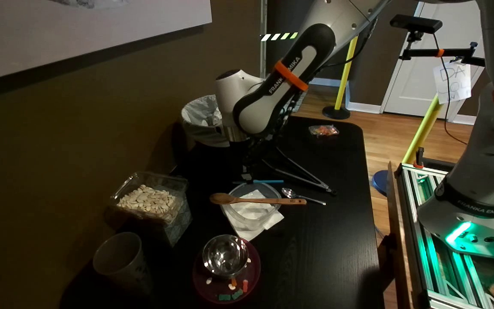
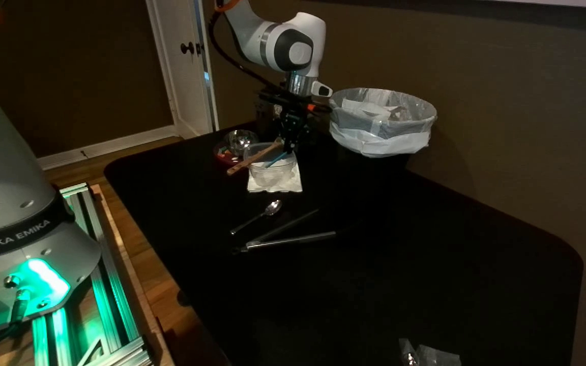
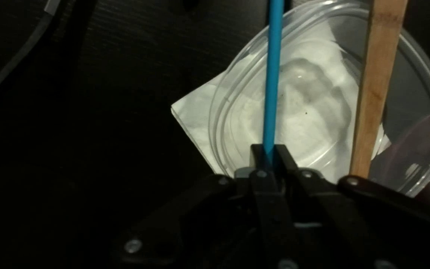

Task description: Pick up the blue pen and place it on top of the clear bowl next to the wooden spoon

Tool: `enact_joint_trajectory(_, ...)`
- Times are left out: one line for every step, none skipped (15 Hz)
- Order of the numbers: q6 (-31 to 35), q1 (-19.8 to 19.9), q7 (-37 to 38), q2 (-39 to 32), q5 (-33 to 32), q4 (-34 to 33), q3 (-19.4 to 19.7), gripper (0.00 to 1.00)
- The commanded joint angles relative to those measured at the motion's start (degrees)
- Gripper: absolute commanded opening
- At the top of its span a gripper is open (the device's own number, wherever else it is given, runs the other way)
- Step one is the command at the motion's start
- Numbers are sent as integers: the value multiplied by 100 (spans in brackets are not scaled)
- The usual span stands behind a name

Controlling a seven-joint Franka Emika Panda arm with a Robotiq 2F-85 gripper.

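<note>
My gripper (image 3: 269, 155) is shut on the blue pen (image 3: 273, 74), which sticks straight out from the fingertips. It is over the near-wall side of the clear bowl (image 3: 219, 108). In the wrist view the pen crosses above the bowl, apart from and roughly parallel to the wooden spoon (image 3: 375, 89), which lies across the rim. Both exterior views show the pen (image 1: 268, 181) (image 2: 276, 159), spoon (image 1: 255, 200) (image 2: 255, 158), bowl (image 1: 253, 224) (image 2: 270, 178) and gripper (image 1: 247, 175) (image 2: 289, 147). I cannot tell whether the pen touches the rim. The pen's held part is hidden.
A white napkin (image 2: 293, 185) lies under the bowl. A metal spoon (image 1: 290, 193) and tongs (image 2: 293, 239) lie beside it. A metal bowl (image 1: 225, 256) stands on a red plate (image 1: 253, 281). A tub of grains (image 1: 180, 221), a cup (image 1: 118, 253) and a lined bin (image 2: 379, 137) are by the wall.
</note>
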State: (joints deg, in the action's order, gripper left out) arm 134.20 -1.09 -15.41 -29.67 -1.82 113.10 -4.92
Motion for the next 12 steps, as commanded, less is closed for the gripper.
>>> enact_joint_trajectory(110, -91, 194, -209, -195, -174, 93, 2)
enact_joint_trajectory(122, -96, 220, -249, -203, -217, 99, 2)
enact_joint_trajectory(138, -104, 249, -279, -221, -249, 108, 2)
enact_joint_trajectory(160, -108, 276, -305, -236, -274, 111, 2)
enact_joint_trajectory(146, -112, 291, -326, -251, -313, 112, 2)
enact_joint_trajectory(82, -121, 308, -350, -266, -359, 118, 2)
enact_joint_trajectory(103, -110, 314, -371, -233, -382, 103, 2)
enact_joint_trajectory(76, -120, 348, -390, -232, -408, 107, 2)
enact_joint_trajectory(36, -112, 343, -391, -204, -419, 87, 34)
enact_joint_trajectory(-19, -135, 399, -367, -217, -406, 100, 35)
enact_joint_trajectory(-69, -146, 436, -337, -211, -387, 100, 41)
enact_joint_trajectory(-91, -166, 497, -282, -216, -336, 106, 48)
